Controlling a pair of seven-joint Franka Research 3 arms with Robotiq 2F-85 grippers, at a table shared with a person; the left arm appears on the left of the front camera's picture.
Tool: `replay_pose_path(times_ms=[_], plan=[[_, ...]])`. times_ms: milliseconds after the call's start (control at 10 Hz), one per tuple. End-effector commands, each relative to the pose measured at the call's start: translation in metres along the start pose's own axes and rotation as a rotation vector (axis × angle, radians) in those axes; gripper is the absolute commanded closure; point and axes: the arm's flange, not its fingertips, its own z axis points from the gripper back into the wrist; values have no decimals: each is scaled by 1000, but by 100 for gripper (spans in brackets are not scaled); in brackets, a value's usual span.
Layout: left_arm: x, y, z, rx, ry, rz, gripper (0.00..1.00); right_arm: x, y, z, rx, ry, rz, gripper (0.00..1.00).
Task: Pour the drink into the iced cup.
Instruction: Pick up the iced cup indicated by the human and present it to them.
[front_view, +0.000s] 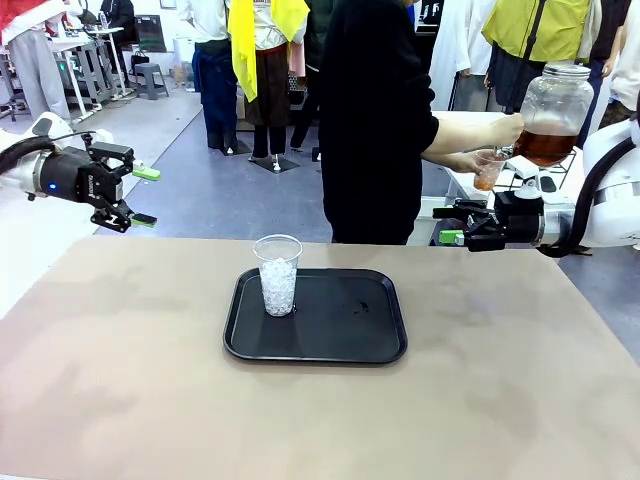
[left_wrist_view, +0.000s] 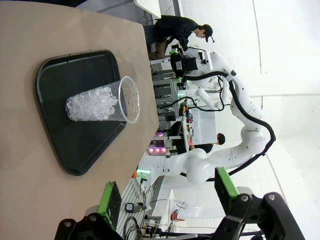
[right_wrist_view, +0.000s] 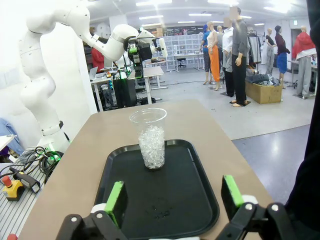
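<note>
The iced cup (front_view: 278, 274) stands upright on the black tray (front_view: 380, 345). It looks light and tall, so a nudge could topple it, and a fast pour would likely splash off the ice. The drink (front_view: 545, 148) sits in the jar (front_view: 556, 100) across the table, where a person holds a small cup (front_view: 487, 172) under the spigot. The left gripper (front_view: 145, 196) and right gripper (front_view: 455, 222) hang wide open, empty, touching nothing

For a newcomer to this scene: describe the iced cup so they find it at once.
The brown table bears a black tray at its middle. On its left part stands an upright clear plastic cup. It alone holds white ice; the person's smaller cup, at the dispenser jar beyond, holds amber drink.
</note>
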Motion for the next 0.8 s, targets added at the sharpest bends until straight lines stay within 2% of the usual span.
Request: replay_pose_path(times_ms=[0,700], plan=[[-2,-2,0,-4,-6,7,0,2,1,2,7,-8,-14,0],[-2,-2,0,-4,-6,7,0,2,1,2,7,-8,-14,0]])
